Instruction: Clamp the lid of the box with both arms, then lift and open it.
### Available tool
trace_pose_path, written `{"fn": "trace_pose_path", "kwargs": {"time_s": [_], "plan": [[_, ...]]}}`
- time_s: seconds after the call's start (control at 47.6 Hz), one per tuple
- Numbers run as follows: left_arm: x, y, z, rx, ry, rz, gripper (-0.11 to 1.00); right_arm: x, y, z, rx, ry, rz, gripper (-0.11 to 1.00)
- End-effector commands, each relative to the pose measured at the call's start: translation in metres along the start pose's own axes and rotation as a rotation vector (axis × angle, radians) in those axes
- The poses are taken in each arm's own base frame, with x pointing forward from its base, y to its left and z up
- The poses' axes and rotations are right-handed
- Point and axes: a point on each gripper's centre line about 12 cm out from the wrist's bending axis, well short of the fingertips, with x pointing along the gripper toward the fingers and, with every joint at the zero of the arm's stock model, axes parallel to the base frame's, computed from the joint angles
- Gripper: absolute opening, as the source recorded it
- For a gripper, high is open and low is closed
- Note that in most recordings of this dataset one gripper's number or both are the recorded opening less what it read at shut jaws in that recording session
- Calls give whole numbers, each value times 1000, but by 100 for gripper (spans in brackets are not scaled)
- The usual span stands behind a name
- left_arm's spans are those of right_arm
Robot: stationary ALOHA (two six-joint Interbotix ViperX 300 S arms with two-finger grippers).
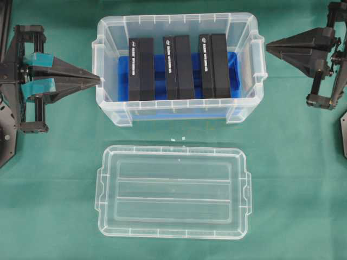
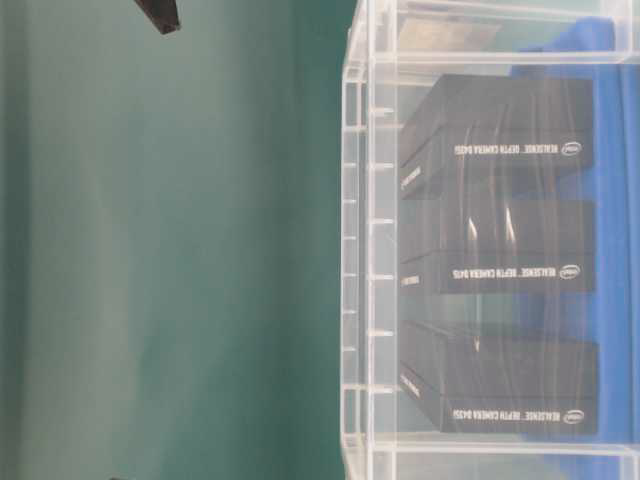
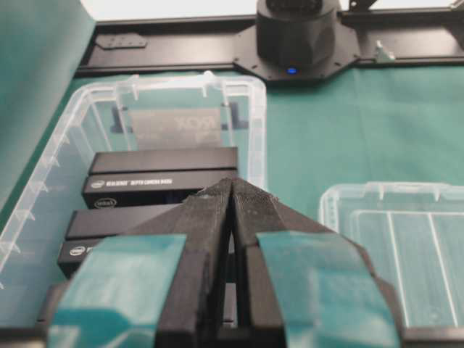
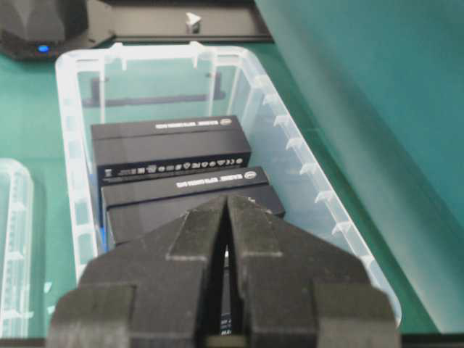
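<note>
Right now the lid (image 1: 172,192) is lying flat on the green surface (image 1: 59,179), near the box (image 1: 111,100) but not touching it. The box is sitting open at the far side, with three black slabs (image 1: 177,66) standing inside on a blue lining (image 1: 160,69).

So the job is looking done: the lid is already off. Both arms are waiting at the ends of the box. The left end effector (image 1: 98,80) is pointing at the left end, almost touching it, and its two halves are pressed together with nothing between them. The right end effector (image 1: 268,48) is sitting just beside the right end, also pinched closed and holding nothing.

I am guessing the next move is only pulling back gently, without bumping the box.

The lid and box are clear, shiny plastic with round corners. The lid is thin, with a raised rim and two long ribs. The left end effector is wearing teal tape (image 3: 319,290).
</note>
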Motion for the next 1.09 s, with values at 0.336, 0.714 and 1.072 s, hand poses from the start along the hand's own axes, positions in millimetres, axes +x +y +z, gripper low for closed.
{"fn": "trace_pose_path", "kwargs": {"time_s": [0.336, 0.714, 1.072], "plan": [[0, 0, 6, 0, -20, -1, 1, 0, 2, 5, 6, -15, 9, 0], [0, 0, 6, 0, -19, -1, 1, 0, 3, 5, 3, -13, 15, 0], [0, 0, 6, 0, -19, -1, 1, 0, 5, 4, 2, -10, 22, 0]]}}
